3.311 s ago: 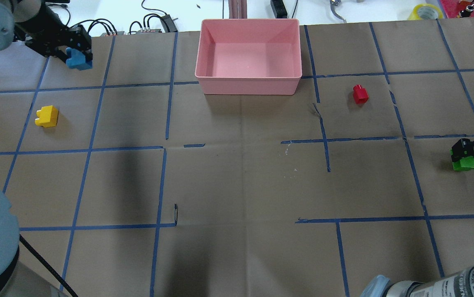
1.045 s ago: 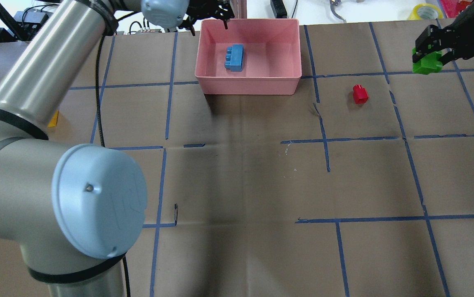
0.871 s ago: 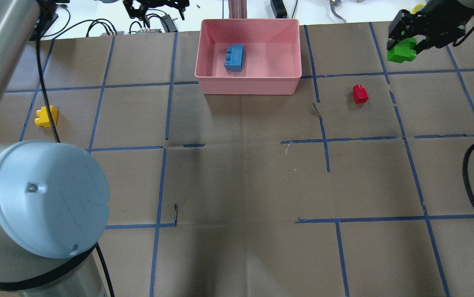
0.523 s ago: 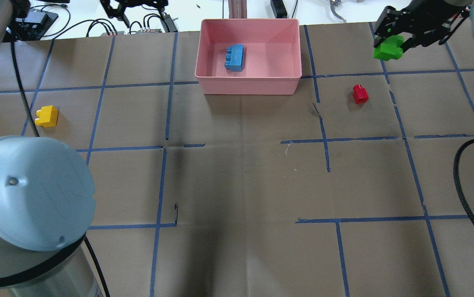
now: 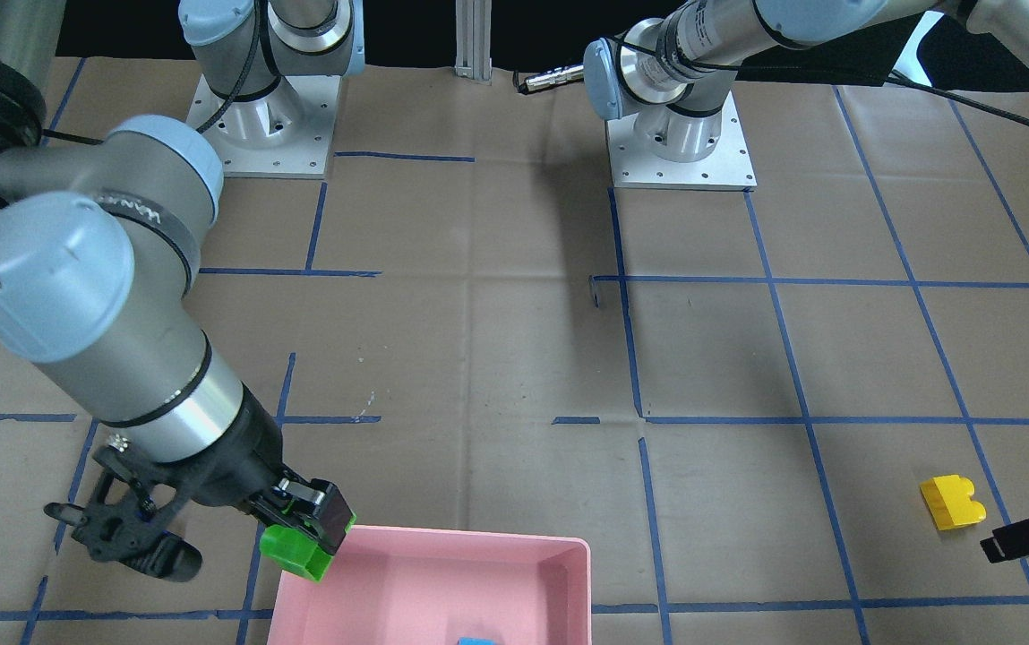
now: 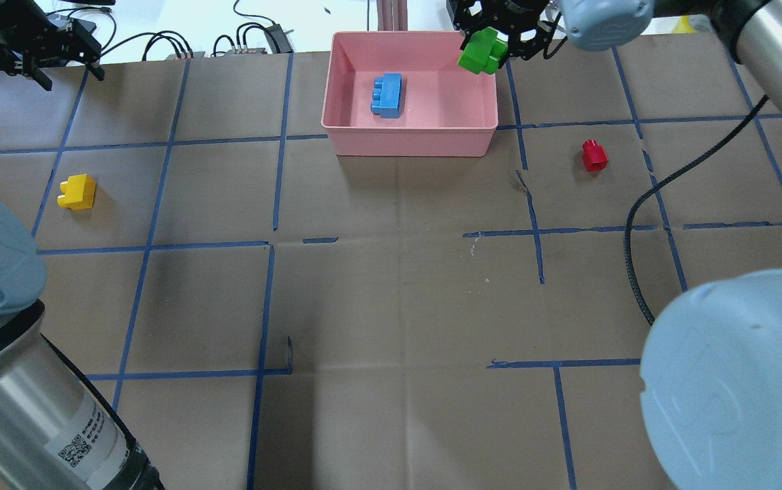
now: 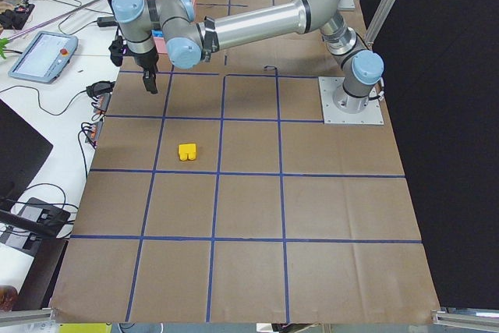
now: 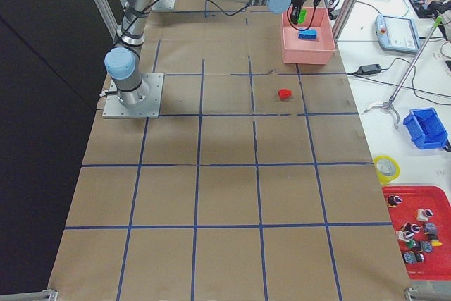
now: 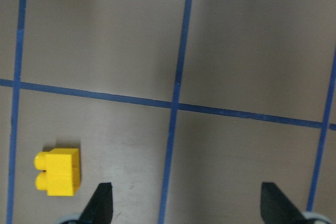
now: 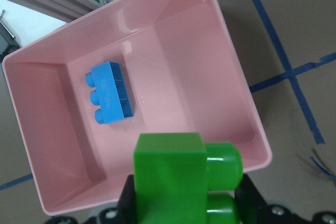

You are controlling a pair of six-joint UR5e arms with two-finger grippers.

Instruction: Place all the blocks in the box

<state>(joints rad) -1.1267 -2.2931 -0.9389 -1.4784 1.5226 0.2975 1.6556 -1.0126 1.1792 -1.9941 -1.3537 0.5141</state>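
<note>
- Overhead exterior view, far left: the left gripper [image 6: 71, 71] hung empty with its fingers spread wide. It was over the table, beyond the yellow block [image 6: 77, 192].
- The yellow block lay on the table, well apart from the box [image 6: 408, 133]. In the left wrist view it sat off to one side of the fingers, not between them.
- The box stood at the far middle of the table and held only the blue block [image 6: 386, 95], lying flat in its left half.
- The right gripper [image 6: 491, 41] was clamped on the green block [image 6: 482, 52], held in the air over the box's far right corner.
- Delivering green looked like the step in hand. Next, the block probably needed carrying further inward before release, since it could bounce off the rim.
- The red block [image 6: 594, 155] sat on the table to the right of the box, not yet collected.
</note>
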